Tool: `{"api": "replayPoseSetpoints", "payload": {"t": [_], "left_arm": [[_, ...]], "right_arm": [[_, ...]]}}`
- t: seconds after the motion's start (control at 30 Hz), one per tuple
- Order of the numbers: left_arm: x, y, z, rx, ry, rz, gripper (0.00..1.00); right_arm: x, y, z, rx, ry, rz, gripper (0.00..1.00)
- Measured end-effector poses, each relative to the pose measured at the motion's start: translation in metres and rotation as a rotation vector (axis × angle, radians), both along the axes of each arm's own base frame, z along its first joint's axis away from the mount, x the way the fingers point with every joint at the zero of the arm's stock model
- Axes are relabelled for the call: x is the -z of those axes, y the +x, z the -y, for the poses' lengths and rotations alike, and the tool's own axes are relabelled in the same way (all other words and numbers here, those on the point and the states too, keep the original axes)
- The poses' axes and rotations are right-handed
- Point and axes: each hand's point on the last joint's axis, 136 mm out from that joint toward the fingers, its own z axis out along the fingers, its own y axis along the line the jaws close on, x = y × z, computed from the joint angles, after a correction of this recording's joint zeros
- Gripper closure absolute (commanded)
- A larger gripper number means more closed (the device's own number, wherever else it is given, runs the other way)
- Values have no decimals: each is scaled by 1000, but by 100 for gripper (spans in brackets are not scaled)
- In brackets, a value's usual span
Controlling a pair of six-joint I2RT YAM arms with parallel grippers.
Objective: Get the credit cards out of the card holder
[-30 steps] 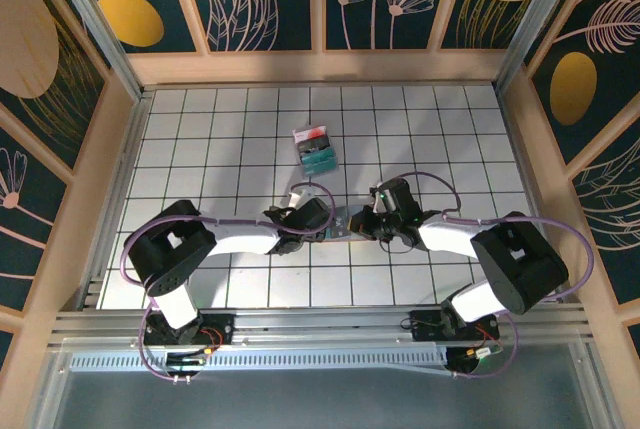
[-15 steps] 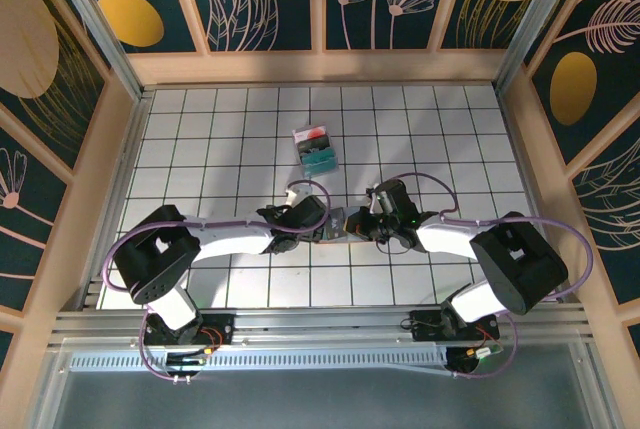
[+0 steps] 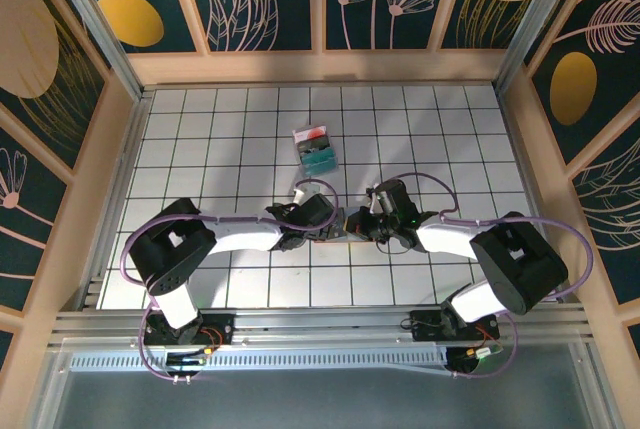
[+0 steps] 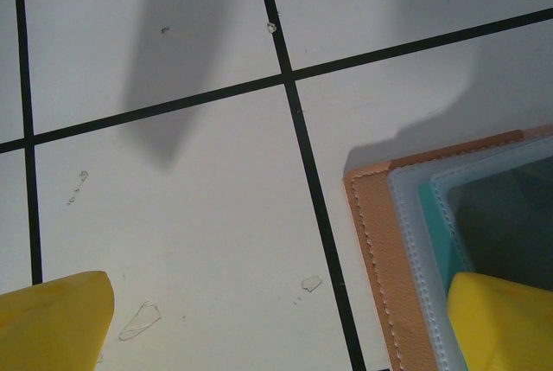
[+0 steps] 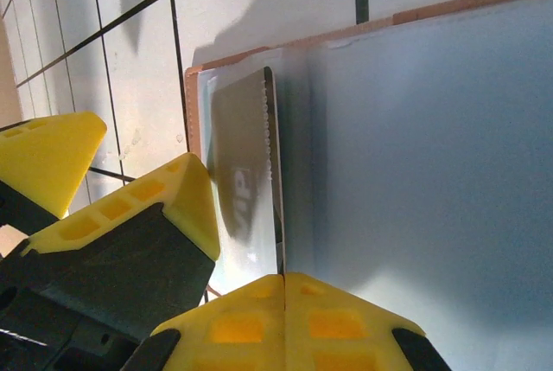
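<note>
Low at the centre of the overhead view, both arms bend inward toward the open card holder (image 3: 341, 221) on the tiled table (image 3: 220, 149). Left gripper (image 4: 276, 328) hovers, fingers spread wide over its corner. Right gripper (image 5: 285, 291) fingers press together at the edge of a card in the clear pocket.
</note>
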Motion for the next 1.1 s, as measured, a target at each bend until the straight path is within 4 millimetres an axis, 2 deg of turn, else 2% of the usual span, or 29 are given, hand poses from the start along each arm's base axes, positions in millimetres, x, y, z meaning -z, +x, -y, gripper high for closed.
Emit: {"api": "replayPoseSetpoints", "payload": {"t": [0.3, 0.37, 0.53, 0.9, 1.1], "left_arm": [[1, 0, 0, 0, -4, 3, 1], [2, 0, 0, 0, -6, 4, 1], [2, 0, 0, 0, -10, 7, 1], [2, 1, -1, -6, -11, 13, 1], [2, 1, -1, -6, -11, 13, 1]], "right_arm": [[-9, 5, -5, 1, 59, 27, 86], [-11, 6, -6, -1, 69, 34, 86], [-8, 10, -4, 19, 81, 31, 94], [1, 10, 12, 65, 85, 16, 95], [-3, 12, 18, 83, 92, 29, 94]]}}
